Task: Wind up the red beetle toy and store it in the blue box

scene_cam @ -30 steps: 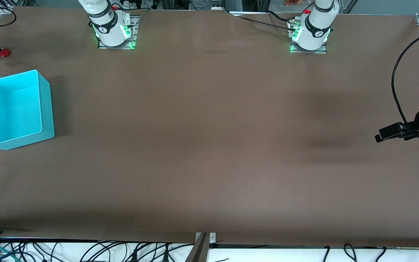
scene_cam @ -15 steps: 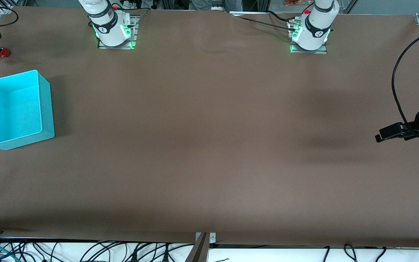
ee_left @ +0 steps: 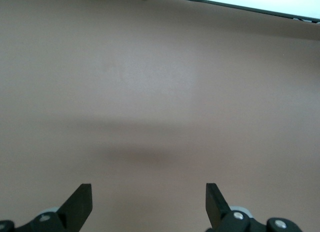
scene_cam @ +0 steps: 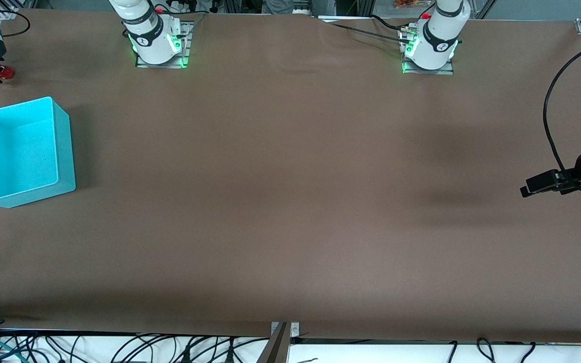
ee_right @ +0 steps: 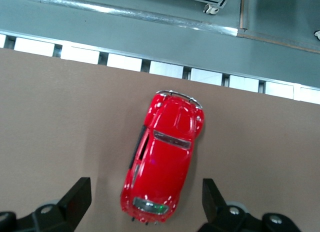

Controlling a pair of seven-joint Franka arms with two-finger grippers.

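The red beetle toy lies on the brown table by the edge at the right arm's end, and the front view shows only a red sliver of it. My right gripper hangs open over it, one finger on each side of the toy's lower end, and neither touches it. The blue box stands open-topped and empty, nearer to the front camera than the toy. My left gripper waits open over bare table at the left arm's end.
A metal rail and white blocks run along the table edge close to the toy. A black cable loops over the table at the left arm's end. Both arm bases stand on the table's edge farthest from the front camera.
The right gripper has shifted over the toy and now covers more of it in the front view. The toy, the box and the left arm have not moved.
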